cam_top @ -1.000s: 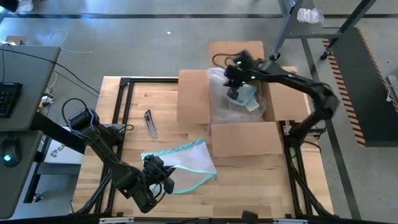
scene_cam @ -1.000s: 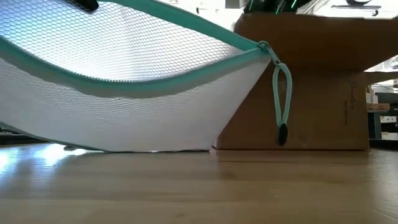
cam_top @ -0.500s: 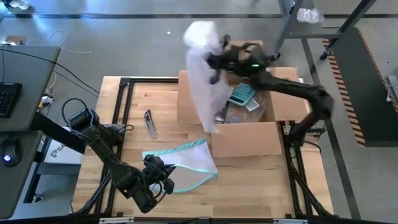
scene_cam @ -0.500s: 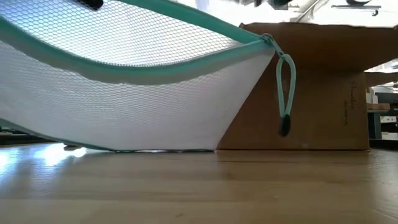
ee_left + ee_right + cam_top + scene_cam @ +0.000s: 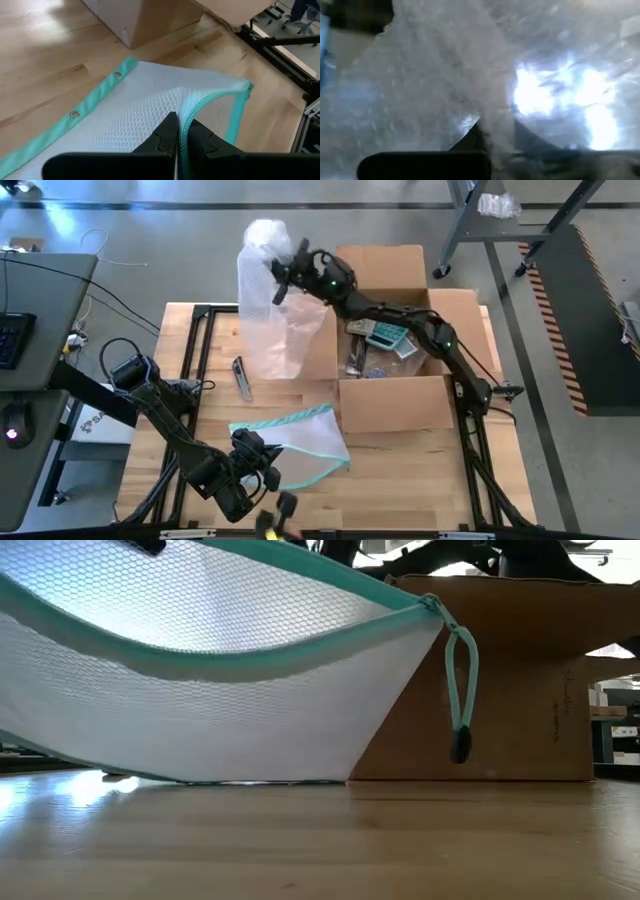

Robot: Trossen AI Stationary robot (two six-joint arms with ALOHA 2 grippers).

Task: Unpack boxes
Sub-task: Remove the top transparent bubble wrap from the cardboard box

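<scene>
While right gripper (image 5: pixel 283 277) hung clamped on bubble wrap (image 5: pixel 262 310), sheet dangled over table's far-left side, clear of cardboard box (image 5: pixel 385 345); box sat open at table's far right, flaps spread, small items left inside. Left gripper (image 5: pixel 262 471) stayed low at near edge, pinched shut on mesh pouch (image 5: pixel 300 442) by its teal zipper edge. Box lay right of raised wrap, so right arm was nearer for next reach inside
</scene>
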